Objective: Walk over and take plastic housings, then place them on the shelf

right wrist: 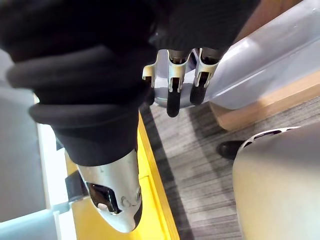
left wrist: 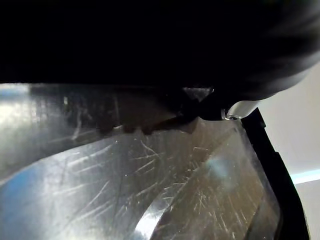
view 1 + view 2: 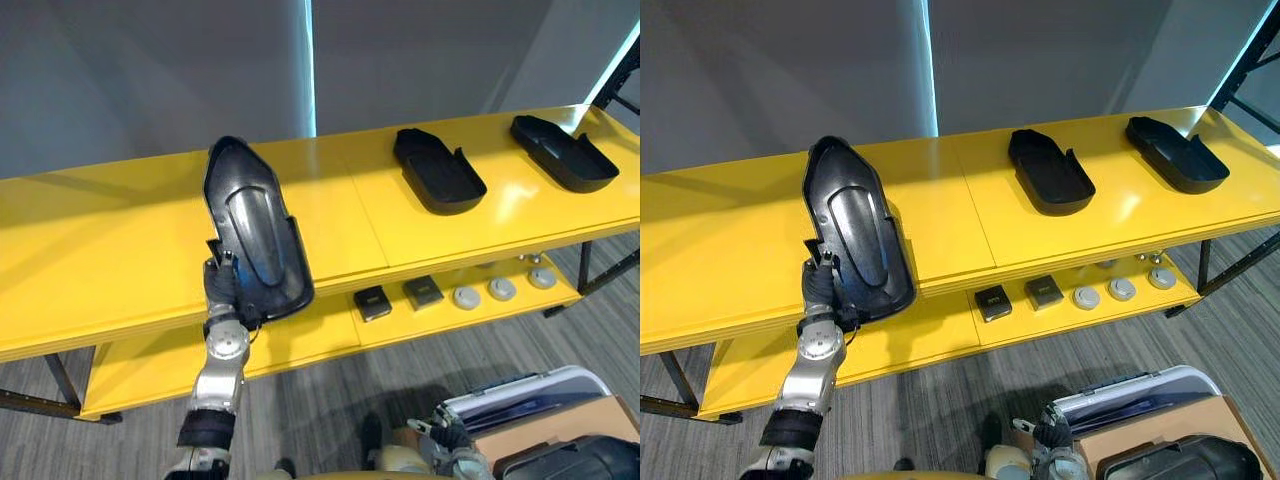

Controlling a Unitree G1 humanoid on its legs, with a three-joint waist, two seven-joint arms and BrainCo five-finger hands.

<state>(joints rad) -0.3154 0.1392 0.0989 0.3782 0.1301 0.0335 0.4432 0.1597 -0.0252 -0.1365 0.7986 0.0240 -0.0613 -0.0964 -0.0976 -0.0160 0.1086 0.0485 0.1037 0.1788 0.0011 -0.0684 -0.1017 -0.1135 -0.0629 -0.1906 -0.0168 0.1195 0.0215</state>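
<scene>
Yellow metal shelving (image 3: 110,235) has a long glossy black plastic housing (image 3: 250,225) held above its top board, near end seemingly pinched by the left hand (image 3: 220,288), while the right hand (image 1: 172,82) hangs low, fingers relaxed.

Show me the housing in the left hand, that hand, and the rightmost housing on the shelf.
held housing (image 3: 250,220), left eye view, raised centre panel.
left hand (image 3: 221,287), left eye view, dark back cover.
rightmost housing (image 3: 565,155), left eye view, inner floor.
</scene>
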